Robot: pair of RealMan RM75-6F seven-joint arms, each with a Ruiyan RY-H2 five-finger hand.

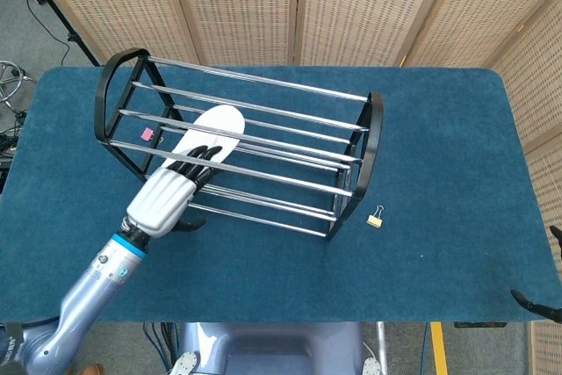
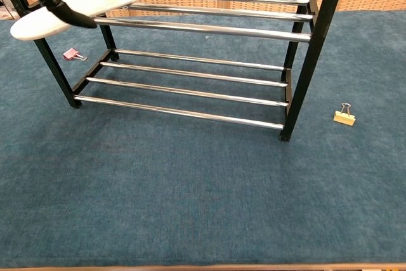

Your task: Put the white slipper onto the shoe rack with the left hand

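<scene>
- The white slipper (image 1: 213, 130) is flat, plain and oval, lying on the middle shelf of the shoe rack (image 1: 369, 142) near the bench's (image 1: 439, 129) left edge.
- The left robot hand (image 1: 167, 199) reaches its dark fingers (image 1: 198, 157) over the slipper's near end; whether they grip it I cannot tell.

A table covered in dark teal carpet-like cloth (image 1: 439, 155) fills most of the head view, its corners rounded. Behind it, along the top of the frame, stand folding screens of light woven cane (image 1: 299, 6) in pale wooden frames, with another panel down the right edge. At upper left, grey floor (image 1: 18, 24) shows, crossed by a black cable (image 1: 48, 19). The light is even and soft.
</scene>
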